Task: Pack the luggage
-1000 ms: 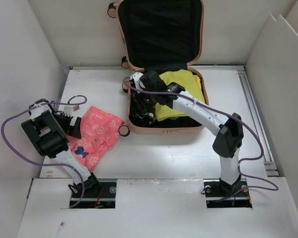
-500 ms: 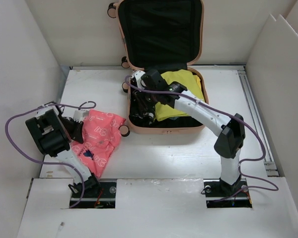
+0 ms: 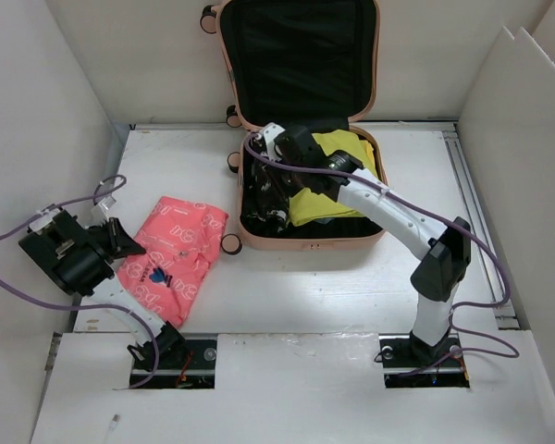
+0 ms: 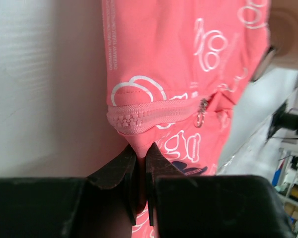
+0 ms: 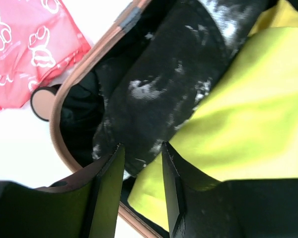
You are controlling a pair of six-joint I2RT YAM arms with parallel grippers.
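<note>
Luggage (image 3: 305, 242) open; inside, right gripper (image 5: 141, 146) parted over black garment (image 5: 174, 84); left of luggage, left gripper (image 4: 141, 148) pinching pink cloth (image 4: 179, 59).

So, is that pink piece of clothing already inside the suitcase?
No, the pink garment lies on the table, outside the luggage and to its left.

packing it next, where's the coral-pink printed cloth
Top view: the coral-pink printed cloth lies on the table left of the peach-pink suitcase, pinched by the left gripper.
</note>
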